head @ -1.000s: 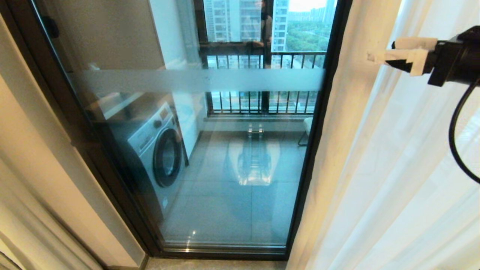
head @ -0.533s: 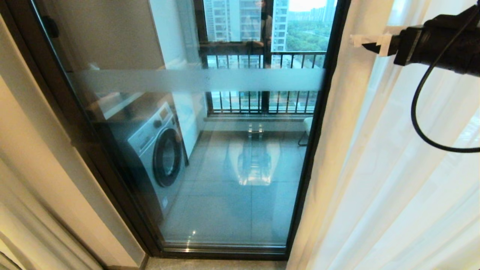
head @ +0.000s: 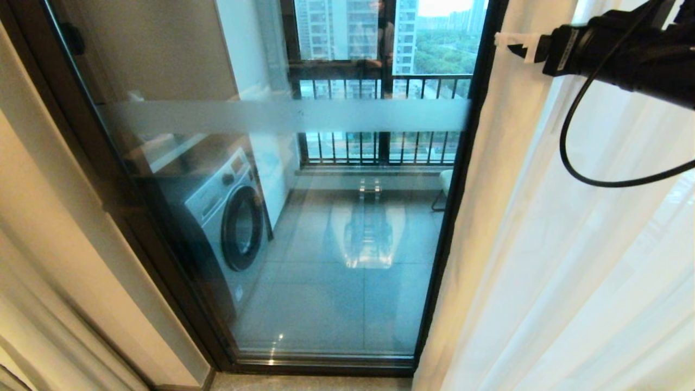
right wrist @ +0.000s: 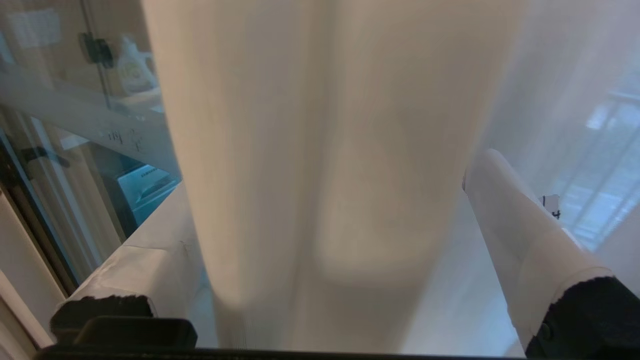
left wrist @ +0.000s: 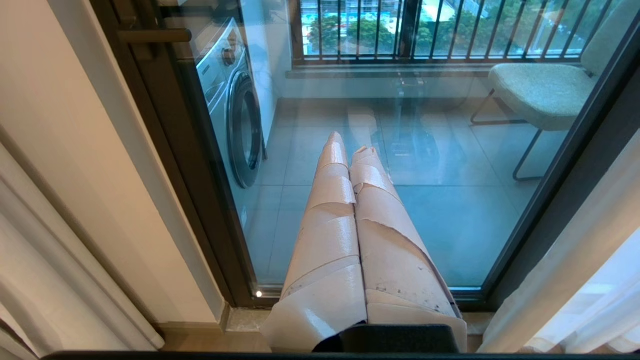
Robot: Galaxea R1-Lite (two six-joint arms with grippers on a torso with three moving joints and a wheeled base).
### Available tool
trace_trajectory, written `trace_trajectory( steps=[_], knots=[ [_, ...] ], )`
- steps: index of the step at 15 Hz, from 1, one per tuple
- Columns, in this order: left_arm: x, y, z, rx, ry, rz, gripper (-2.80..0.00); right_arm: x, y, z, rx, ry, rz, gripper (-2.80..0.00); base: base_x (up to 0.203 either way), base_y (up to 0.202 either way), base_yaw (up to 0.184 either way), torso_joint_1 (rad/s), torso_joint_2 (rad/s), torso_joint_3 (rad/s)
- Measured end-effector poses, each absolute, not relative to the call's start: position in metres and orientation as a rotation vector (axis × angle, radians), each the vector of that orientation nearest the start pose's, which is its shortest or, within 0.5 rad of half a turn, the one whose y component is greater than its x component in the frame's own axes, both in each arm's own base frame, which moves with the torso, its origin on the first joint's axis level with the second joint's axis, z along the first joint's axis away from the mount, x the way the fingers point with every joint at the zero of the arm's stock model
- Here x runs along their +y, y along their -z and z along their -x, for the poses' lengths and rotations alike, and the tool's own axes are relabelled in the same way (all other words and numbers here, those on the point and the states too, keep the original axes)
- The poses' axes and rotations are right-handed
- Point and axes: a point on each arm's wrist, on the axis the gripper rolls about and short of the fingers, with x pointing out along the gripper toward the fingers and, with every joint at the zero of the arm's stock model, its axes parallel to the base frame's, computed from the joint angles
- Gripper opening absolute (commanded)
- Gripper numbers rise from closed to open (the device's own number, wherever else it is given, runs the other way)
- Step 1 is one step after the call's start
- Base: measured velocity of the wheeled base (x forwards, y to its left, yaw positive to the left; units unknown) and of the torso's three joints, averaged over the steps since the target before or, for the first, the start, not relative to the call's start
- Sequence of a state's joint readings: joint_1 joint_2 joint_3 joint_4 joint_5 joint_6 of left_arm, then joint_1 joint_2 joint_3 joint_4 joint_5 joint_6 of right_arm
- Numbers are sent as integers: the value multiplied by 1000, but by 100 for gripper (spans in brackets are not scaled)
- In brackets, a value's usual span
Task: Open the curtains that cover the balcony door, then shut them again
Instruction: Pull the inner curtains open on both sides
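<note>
Your balcony door [head: 304,217] stands uncovered across the middle of the head view, so you can judge the opening half as done; the closing half is what you have left. The curtains [head: 499,179] hang gathered at about 3 o'clock of the glass, just against the door's black frame, with a thin sheer [head: 608,260] beyond them. Your right gripper [head: 513,44] sits at about 1 o'clock, its fingers [right wrist: 505,200] spread wide on either side of a cream fold of the curtains, not yet pinching it. Your left gripper [left wrist: 350,150] is parked low before the glass, fingers pressed together on nothing. You cannot read any brand on the washing machine [head: 228,217]; its lettering is too small.
</note>
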State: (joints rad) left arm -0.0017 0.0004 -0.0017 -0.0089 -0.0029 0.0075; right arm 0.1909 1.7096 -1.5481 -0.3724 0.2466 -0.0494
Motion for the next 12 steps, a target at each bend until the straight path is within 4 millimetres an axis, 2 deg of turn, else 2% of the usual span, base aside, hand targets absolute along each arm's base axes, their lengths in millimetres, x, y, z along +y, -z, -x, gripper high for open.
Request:
trace_trajectory(
  steps=[7,8,12],
  knots=[
    [0,-77,23,-10,4,-8,-280,70,-360,-323,-215,-427,55,0,0,0,0,0,0,0],
    [0,-77,23,-10,4,-8,-280,70,-360,-324,-214,-419,55,-280,0,0,0,0,0,0],
    [0,-77,23,-10,4,-8,-280,70,-359,-324,-211,-395,53,-280,0,0,0,0,0,0]
  ],
)
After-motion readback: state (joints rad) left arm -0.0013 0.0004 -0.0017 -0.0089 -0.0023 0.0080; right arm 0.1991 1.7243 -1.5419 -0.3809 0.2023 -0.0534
